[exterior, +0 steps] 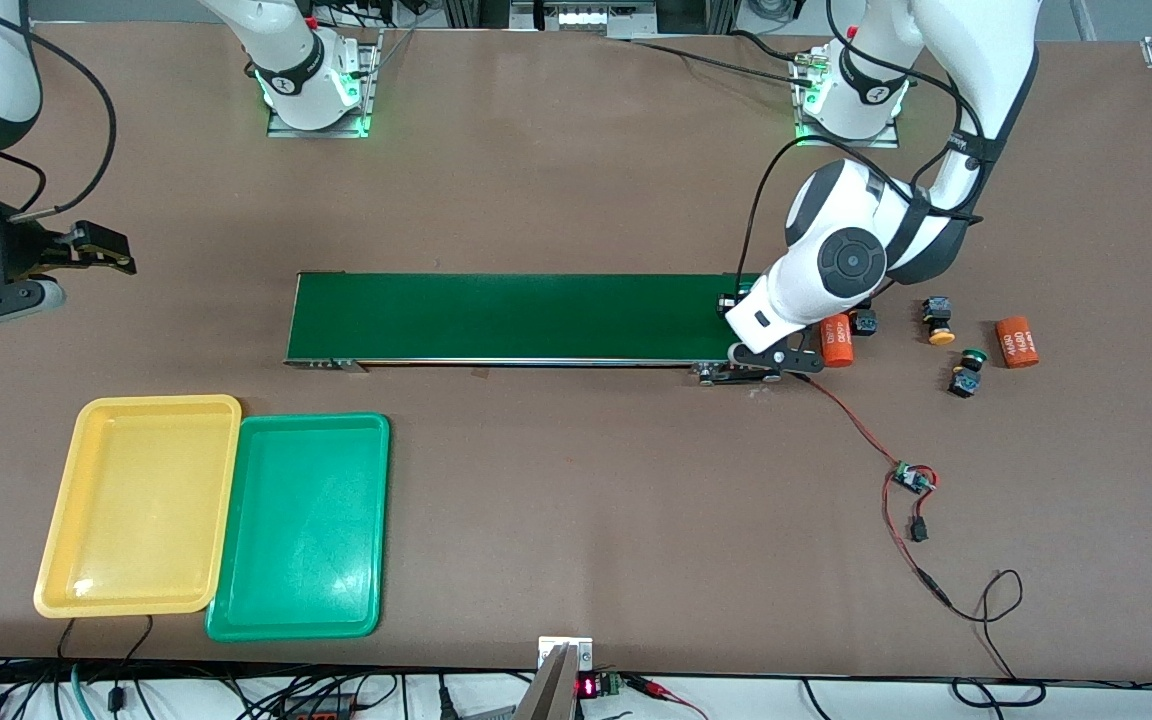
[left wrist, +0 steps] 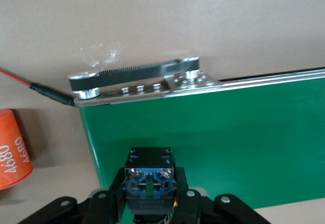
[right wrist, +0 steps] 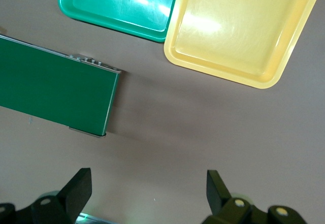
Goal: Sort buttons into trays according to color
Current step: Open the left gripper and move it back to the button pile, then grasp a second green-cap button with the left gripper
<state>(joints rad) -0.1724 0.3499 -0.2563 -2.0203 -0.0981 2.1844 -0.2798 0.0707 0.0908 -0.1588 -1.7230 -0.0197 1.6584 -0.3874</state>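
L fingers (left wrist: 150,203) clamp button (left wrist: 150,176); R fingers (right wrist: 147,193) wide, empty.

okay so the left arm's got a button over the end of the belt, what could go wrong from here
1. The left gripper pinches only the button's black body over the conveyor belt's very end; released there, it could tip or roll off the edge.
2. An orange cylinder lies close beside that gripper; lowering might knock it.

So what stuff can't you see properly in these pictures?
- The held button's cap colour: the left wrist view shows only its black body between the left gripper's fingers; the arm covers it in the front view.
- A black button beside the orange cylinder: the arm hides its cap.
- The right gripper: partly cut off at the front view's edge.
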